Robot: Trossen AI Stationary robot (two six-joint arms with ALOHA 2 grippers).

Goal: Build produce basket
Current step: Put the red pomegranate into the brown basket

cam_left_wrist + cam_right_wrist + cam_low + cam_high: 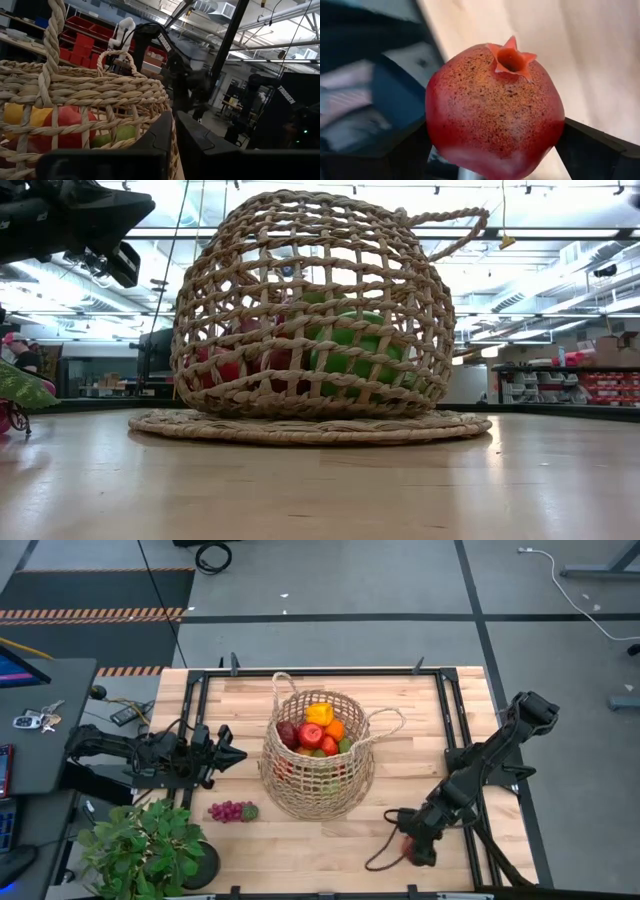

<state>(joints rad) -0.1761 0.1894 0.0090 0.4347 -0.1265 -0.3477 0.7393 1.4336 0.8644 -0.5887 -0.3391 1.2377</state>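
The tan straw basket (318,765) stands mid-table on a flat woven mat (310,427), with red, orange, yellow and green produce (318,728) inside. My right gripper (412,843), near the table's front right, is shut on a speckled red pomegranate (495,110). Left of the basket, my left gripper (236,755) is shut on nothing and points at the basket's wall. A purple grape bunch (232,811) lies on the table left of the basket's front. My right gripper pinches the pomegranate between its two fingers (590,145), one on each opposite side of the fruit's body (434,137). The fingers slant down from above. The fruit's star-shaped crown (511,59) faces back toward the wrist, and bare wood shows beyond the fruit.
A potted green plant (150,850) stands at the front left corner. A dark cable (382,858) loops on the wood beside my right gripper. A black frame (320,671) runs round the table's edges. Bare wood lies in front of the basket (320,490).
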